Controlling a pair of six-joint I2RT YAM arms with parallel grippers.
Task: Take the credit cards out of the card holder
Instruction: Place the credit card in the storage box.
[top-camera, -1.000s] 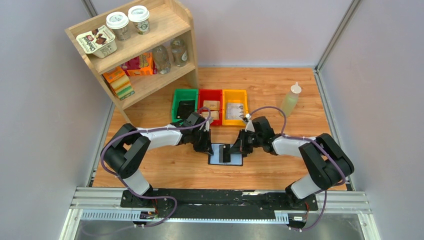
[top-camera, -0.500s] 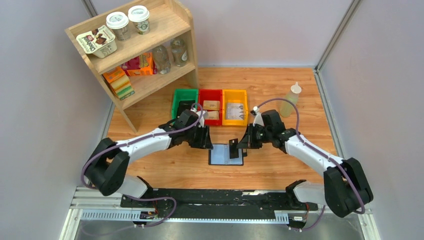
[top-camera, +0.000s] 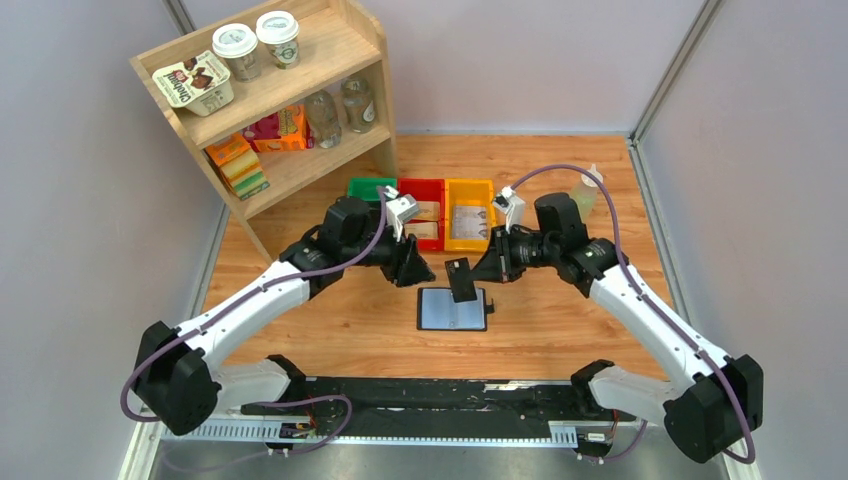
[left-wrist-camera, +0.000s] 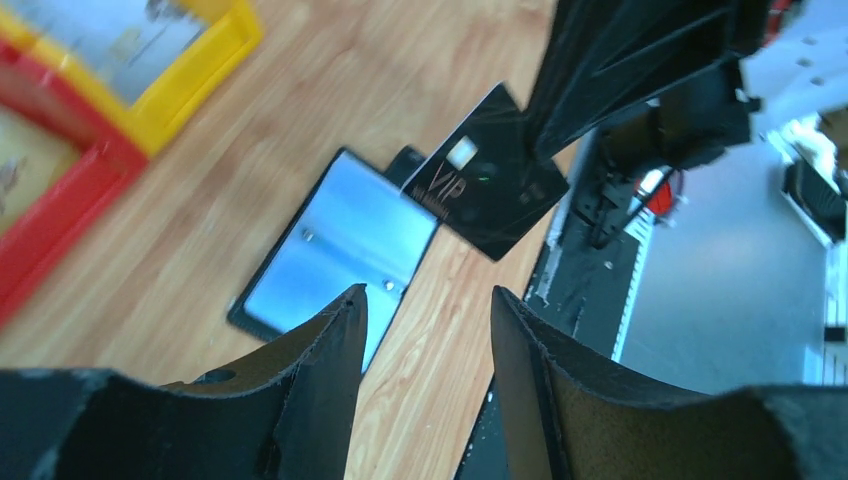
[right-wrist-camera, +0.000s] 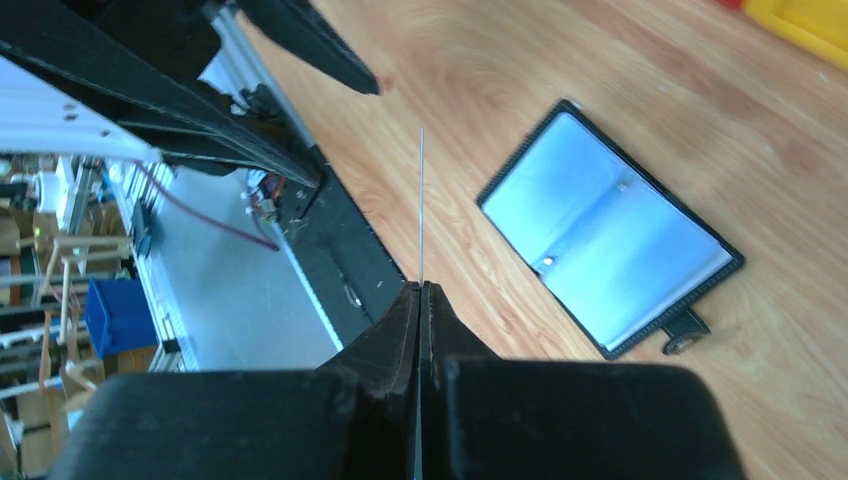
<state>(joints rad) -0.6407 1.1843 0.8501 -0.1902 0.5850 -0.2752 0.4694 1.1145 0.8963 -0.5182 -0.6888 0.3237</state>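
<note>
The card holder (top-camera: 455, 309) lies open and flat on the table, its grey-blue inner face up (left-wrist-camera: 340, 250) (right-wrist-camera: 610, 240). My right gripper (top-camera: 480, 275) is shut on one black credit card (top-camera: 462, 280) and holds it in the air well above the holder. That card (left-wrist-camera: 490, 175) bears "VIP" lettering, and in the right wrist view it is only a thin edge-on line (right-wrist-camera: 421, 200) rising from the shut right gripper (right-wrist-camera: 421, 290). My left gripper (top-camera: 420, 273) (left-wrist-camera: 428, 300) hangs open and empty, left of the card and above the table.
Green (top-camera: 365, 187), red (top-camera: 425, 188) and yellow (top-camera: 470, 185) bins stand in a row behind the arms, with flat packets in them. A wooden shelf (top-camera: 270, 100) with cups and boxes fills the back left. A pale bottle (top-camera: 583, 195) stands at the back right.
The left gripper opened, let go of the holder and lifted straight up. The right gripper rose with the card, pulling it clear of the holder, which now lies alone.
</note>
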